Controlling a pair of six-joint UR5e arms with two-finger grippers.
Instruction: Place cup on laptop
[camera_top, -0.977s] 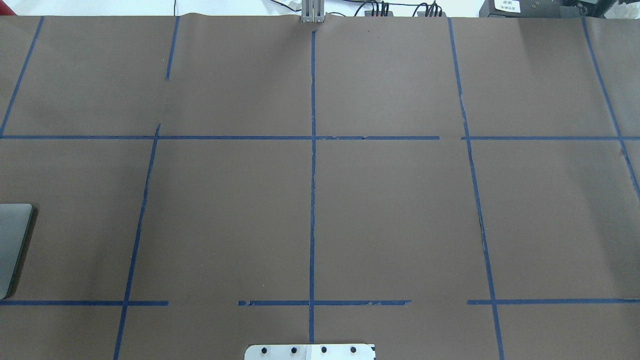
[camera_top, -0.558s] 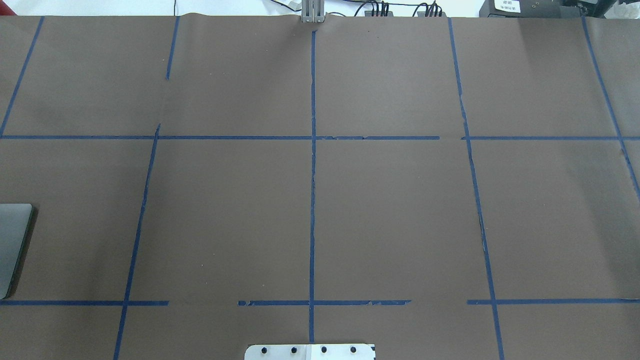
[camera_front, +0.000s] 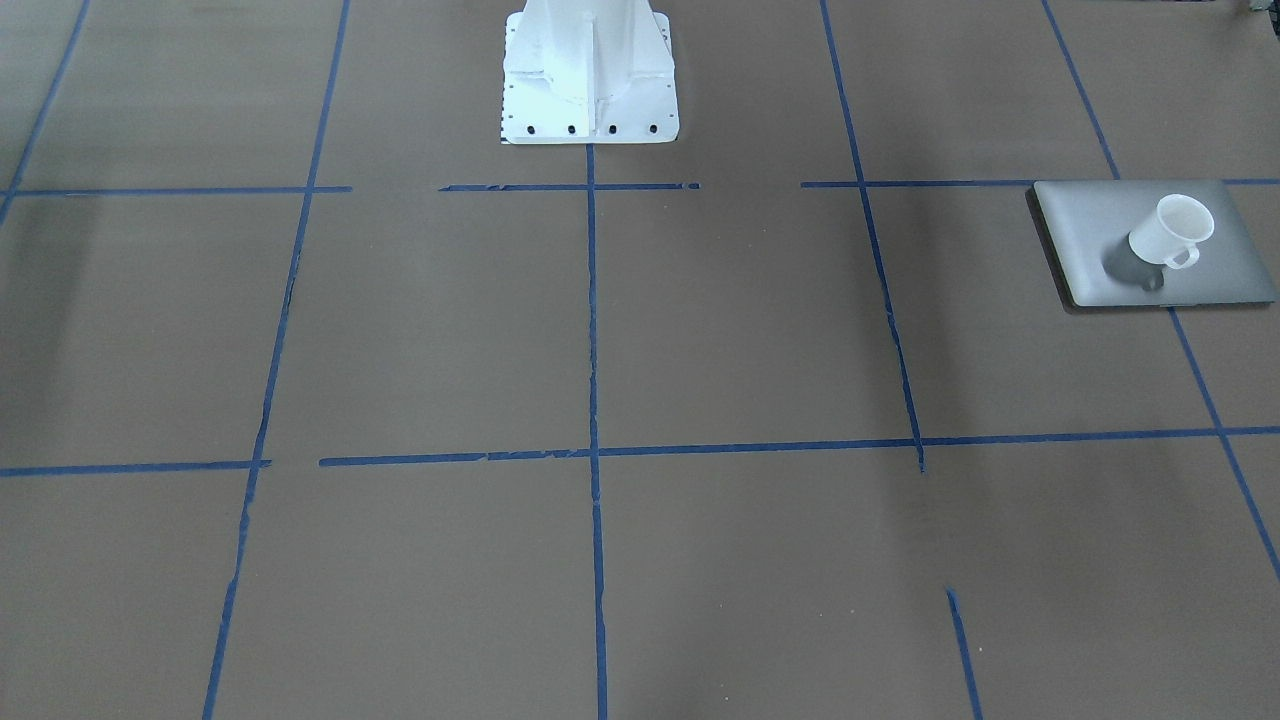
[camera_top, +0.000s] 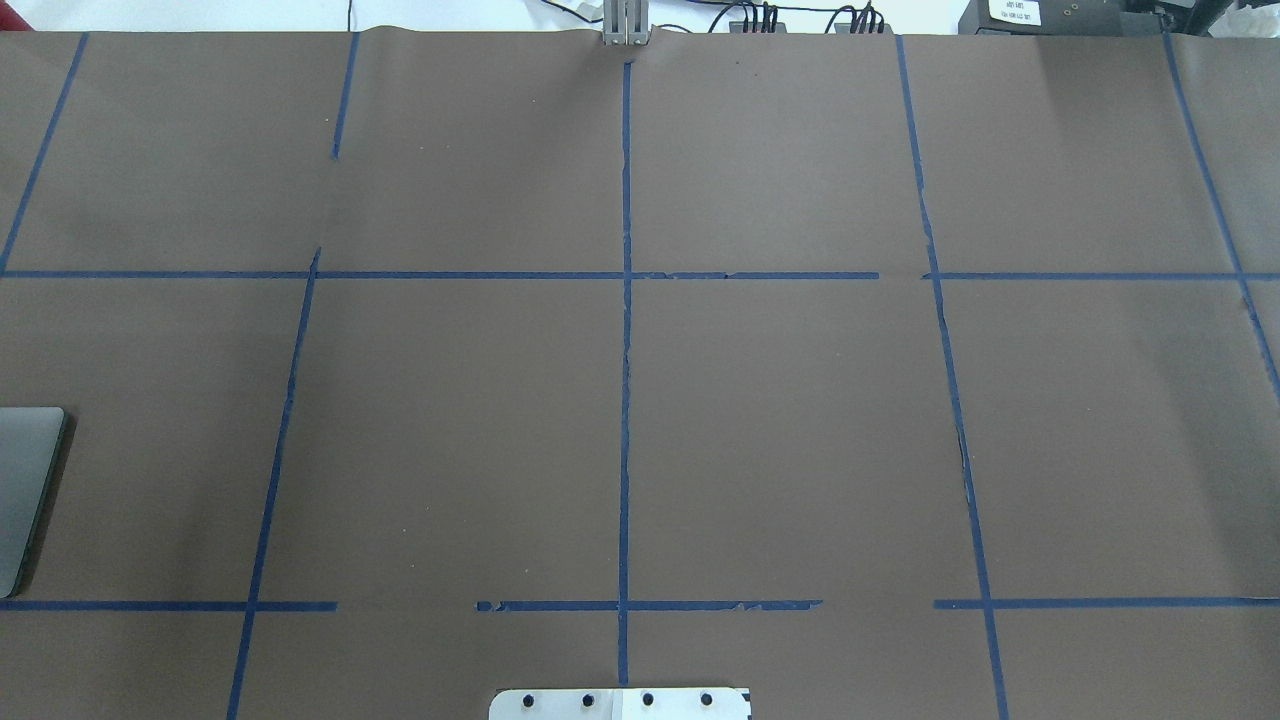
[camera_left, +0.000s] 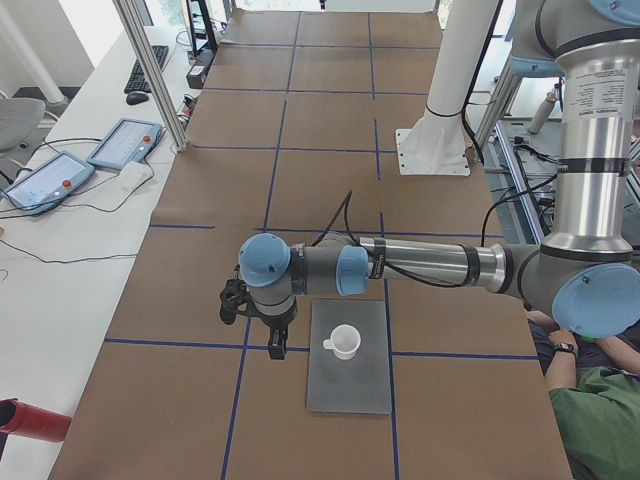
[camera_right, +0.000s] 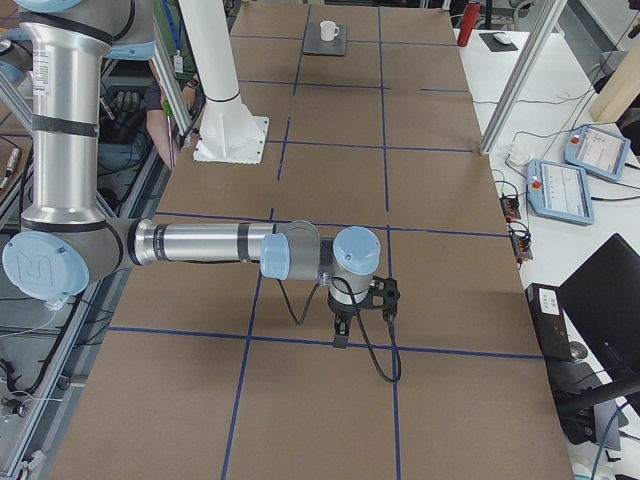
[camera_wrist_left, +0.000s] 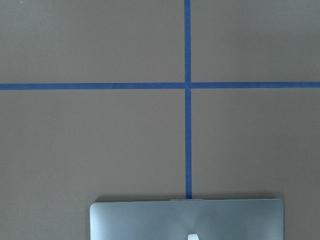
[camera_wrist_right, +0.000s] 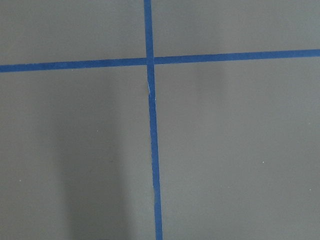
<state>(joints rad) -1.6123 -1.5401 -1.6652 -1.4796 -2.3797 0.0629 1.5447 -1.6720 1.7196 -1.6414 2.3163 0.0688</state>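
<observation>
The white cup (camera_front: 1170, 230) stands upright on the closed silver-grey laptop (camera_front: 1090, 240), handle towards the operators' side. Both show in the exterior left view, cup (camera_left: 344, 342) on laptop (camera_left: 350, 390), and far off in the exterior right view, cup (camera_right: 327, 31) on laptop (camera_right: 322, 48). The overhead view shows only a laptop corner (camera_top: 25, 490). The left wrist view shows the laptop's edge (camera_wrist_left: 150, 220). My left gripper (camera_left: 277, 348) hangs beside the laptop, apart from the cup; I cannot tell if it is open. My right gripper (camera_right: 340, 340) hangs over bare table; I cannot tell its state.
Brown paper with a blue tape grid (camera_top: 625, 400) covers the table. The white robot base (camera_front: 590, 80) stands at the robot's edge. Pendant tablets (camera_left: 125, 143) lie on the side bench. A seated person (camera_left: 595, 420) is near the left arm's base.
</observation>
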